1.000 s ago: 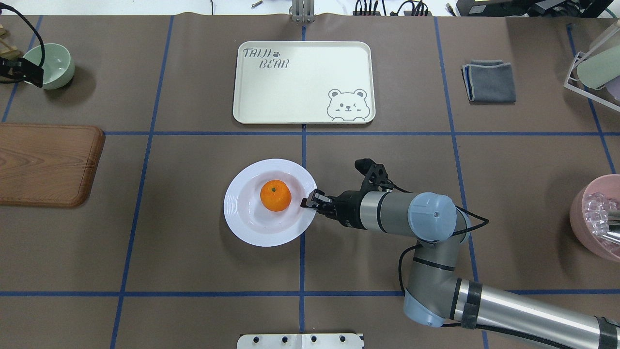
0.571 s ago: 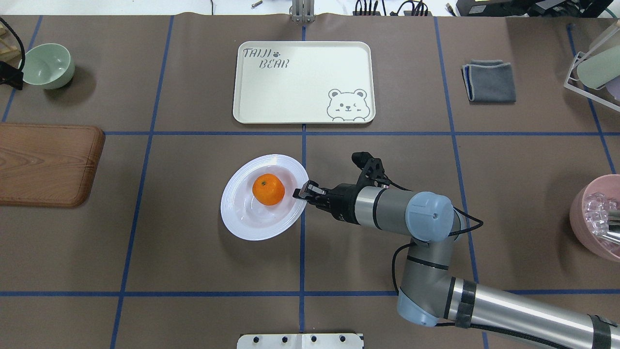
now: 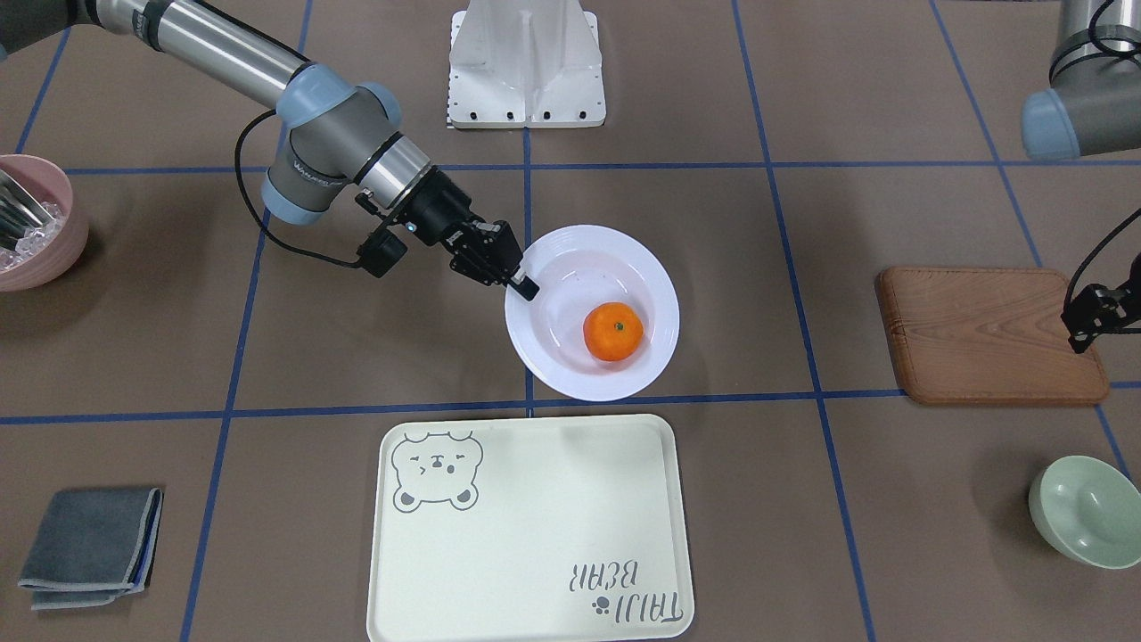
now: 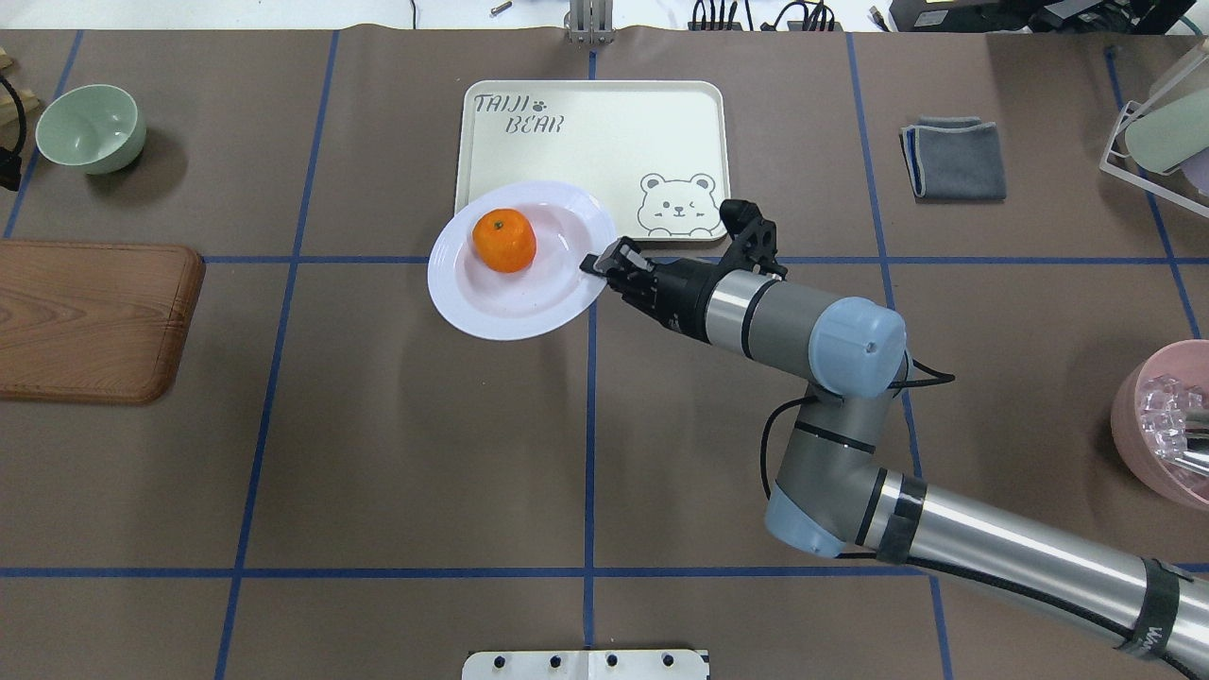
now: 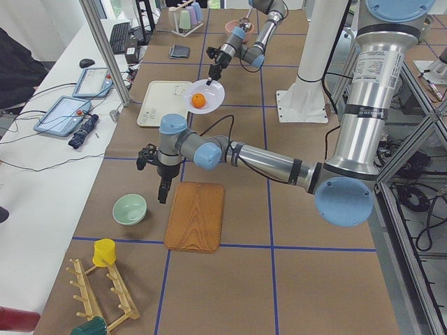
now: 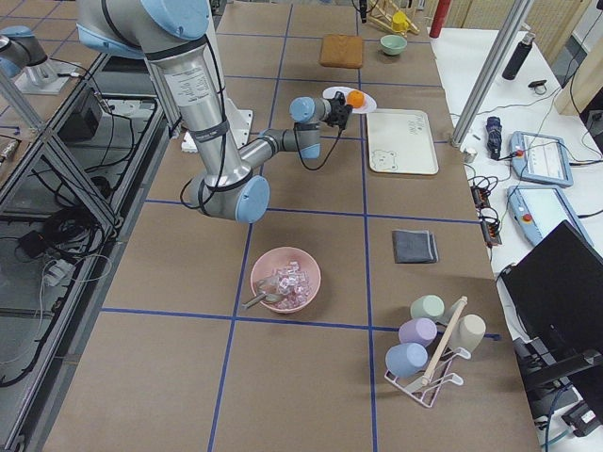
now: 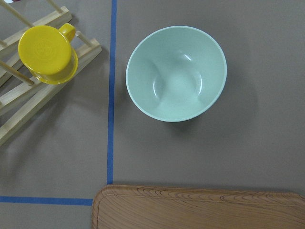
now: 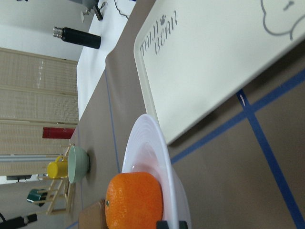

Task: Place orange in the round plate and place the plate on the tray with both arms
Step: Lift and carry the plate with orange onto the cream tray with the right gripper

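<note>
I count the first half done: the orange (image 4: 503, 240) sits in the plate (image 4: 491, 312). What is left is landing the plate on the tray (image 4: 604, 123). The plate hangs raised by the tray's near corner, not yet down. My right pincer (image 4: 603, 263) is clenched on the plate's rim and carries it alone. The left pincer (image 5: 162, 195) hangs well apart, between a green bowl (image 5: 130, 209) and a wooden board (image 5: 195, 216), touching nothing. Whether it is open I cannot tell.

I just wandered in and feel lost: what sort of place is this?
Most likely a robotics lab, not a kitchen: silver-grey jointed robot arms work at a brown table gridded with blue tape, and grey touchscreen tablets with cables lie on the white side bench.
</note>
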{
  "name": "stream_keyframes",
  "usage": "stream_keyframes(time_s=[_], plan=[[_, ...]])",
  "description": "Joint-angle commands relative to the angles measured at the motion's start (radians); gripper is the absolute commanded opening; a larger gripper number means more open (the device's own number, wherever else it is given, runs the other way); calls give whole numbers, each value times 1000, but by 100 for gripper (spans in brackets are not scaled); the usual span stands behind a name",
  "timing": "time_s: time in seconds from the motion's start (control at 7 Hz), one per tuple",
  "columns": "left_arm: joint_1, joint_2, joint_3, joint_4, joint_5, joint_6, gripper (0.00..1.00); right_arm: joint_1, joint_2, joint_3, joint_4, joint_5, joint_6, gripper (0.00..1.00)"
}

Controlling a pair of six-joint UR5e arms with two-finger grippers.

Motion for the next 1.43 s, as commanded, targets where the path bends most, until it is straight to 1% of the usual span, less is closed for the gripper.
stream_keyframes(time_s=[0.0,0.29,0.43,0.57,0.71,0.86,1.0,1.14,1.29], plan=[[-4,11,1,0,0,1,99,96,59,-141,-6,-2,24,0],[-3,11,1,0,2,-1,99,163,166,-342,-12,-2,73,0],[-3,11,1,0,2,-1,99,171,193,-395,-19,-2,87,0],[-3,11,1,0,2,-1,99,171,202,-410,-38,-2,101,0],[-3,11,1,0,2,-1,99,171,213,-409,-55,-2,159,0],[-3,11,1,0,2,-1,99,171,223,-409,-60,-4,171,29],[-4,11,1,0,2,-1,99,173,234,-405,-104,2,137,99],[-13,13,1,0,2,1,99,177,230,-389,-155,10,-28,100],[-13,25,-3,0,0,1,99,205,198,-322,-264,68,-119,100]])
